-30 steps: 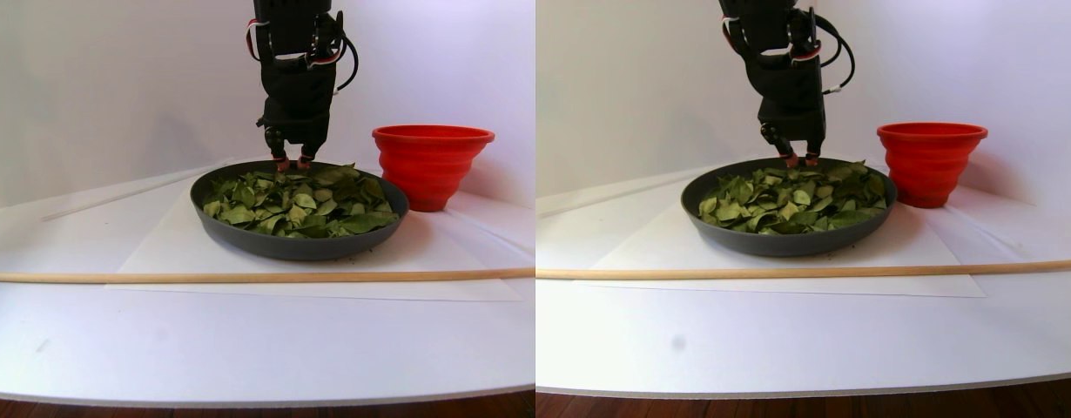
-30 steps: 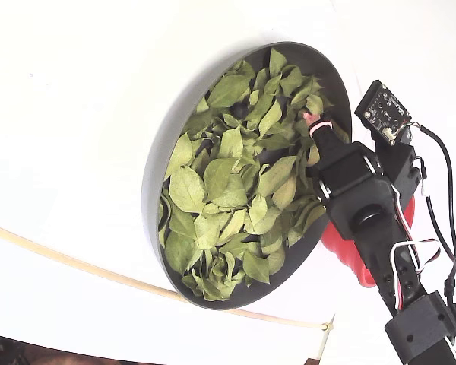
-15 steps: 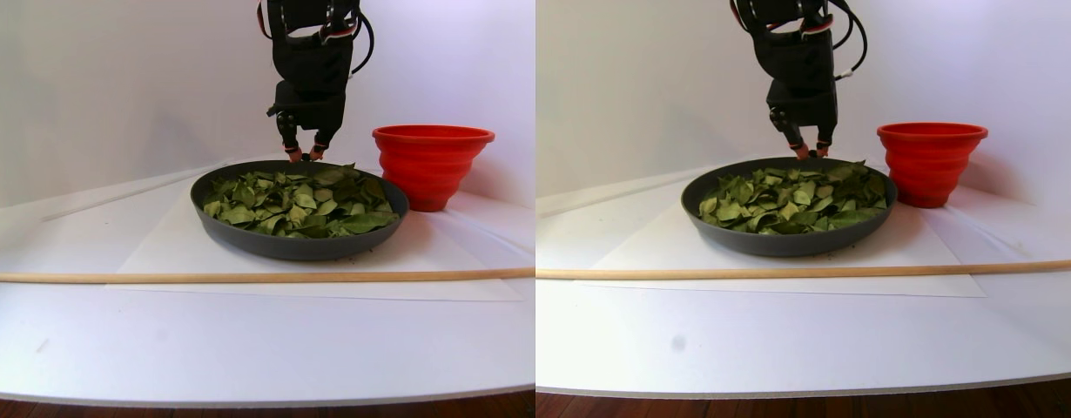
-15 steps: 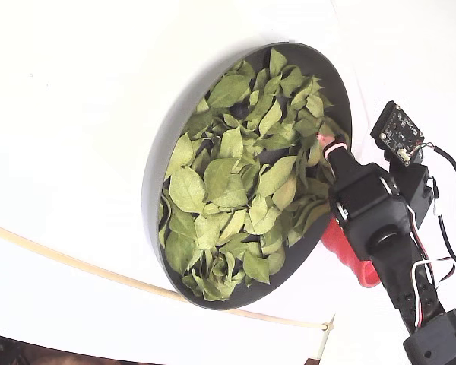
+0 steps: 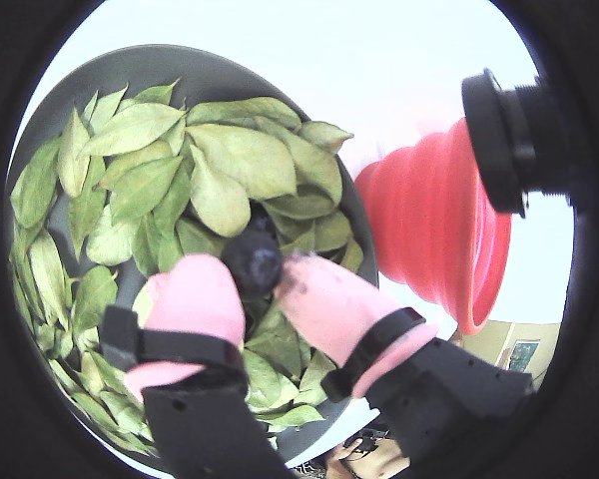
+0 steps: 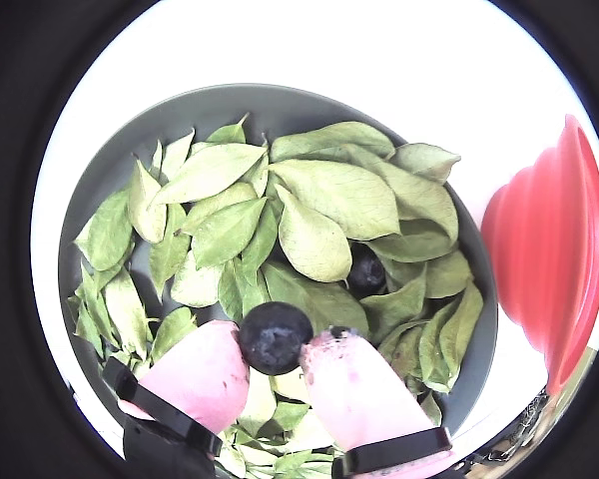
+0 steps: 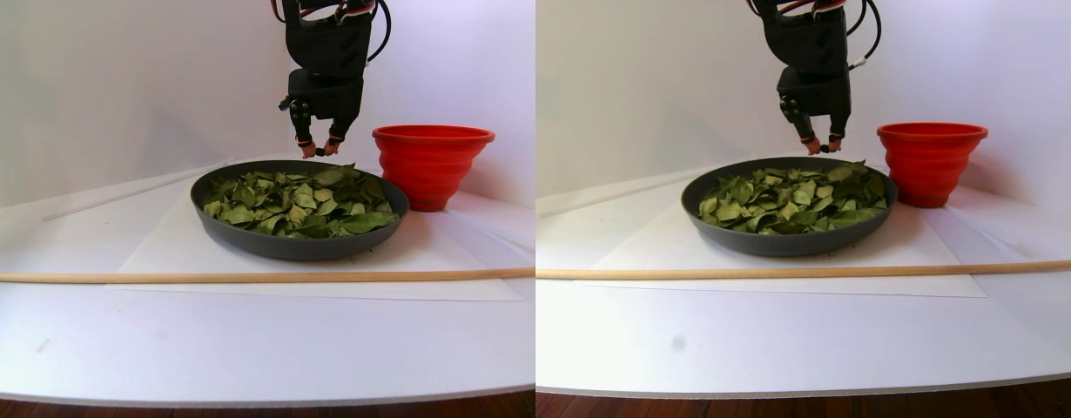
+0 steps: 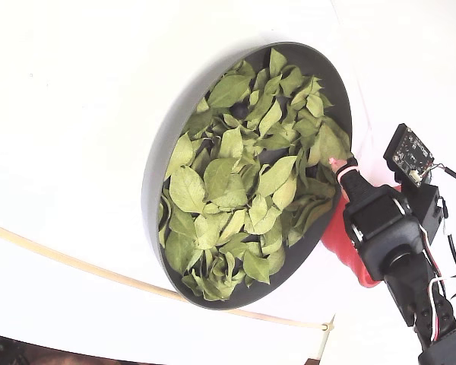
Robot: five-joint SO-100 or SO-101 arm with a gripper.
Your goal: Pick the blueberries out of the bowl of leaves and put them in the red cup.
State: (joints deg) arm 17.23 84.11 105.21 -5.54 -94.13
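Observation:
My gripper (image 6: 276, 351) is shut on one dark blueberry (image 6: 276, 335), pinched between its pink fingertips (image 5: 195, 294). In the stereo pair view the gripper (image 7: 319, 150) hangs just above the back rim of the dark grey bowl (image 7: 300, 248), left of the red cup (image 7: 431, 165). Light green leaves (image 8: 213, 179) fill the bowl (image 8: 156, 190). Another blueberry (image 6: 366, 269) lies among the leaves (image 6: 329, 195). The red cup (image 6: 549, 249) stands right beside the bowl. In the fixed view my arm hides most of the cup (image 8: 336, 239).
A long wooden stick (image 7: 239, 277) lies across the table in front of the bowl. A white paper sheet (image 7: 152, 261) lies under the bowl. A small camera board (image 8: 413, 154) sticks out from my wrist. The table's front edge (image 7: 257, 396) curves along the bottom.
My gripper has risen out of the leaves with the blueberry and moved right, towards the red cup.

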